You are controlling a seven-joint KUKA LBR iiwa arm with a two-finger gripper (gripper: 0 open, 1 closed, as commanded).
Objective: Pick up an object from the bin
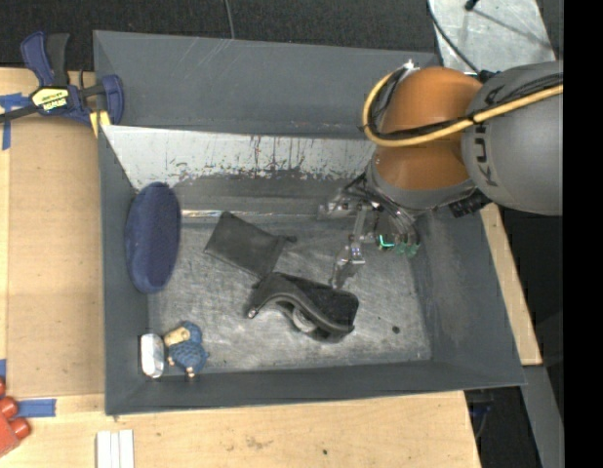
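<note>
My gripper (348, 264) hangs in the right half of the bin, its thin metal fingers pointing down and left. The fingertips hover just above the upper right end of a black curved thing (316, 305), shaped like a handle or strap, that lies in the bin's middle. I see nothing between the fingers. A flat dark grey sheet (241, 244) lies to the left of the gripper, touching the black thing's upper left end.
A dark blue oval pouch (152, 234) leans on the left wall. A small blue, white and gold thing (171, 351) sits in the front left corner. The arm's orange cover hangs over the back right part of the bin.
</note>
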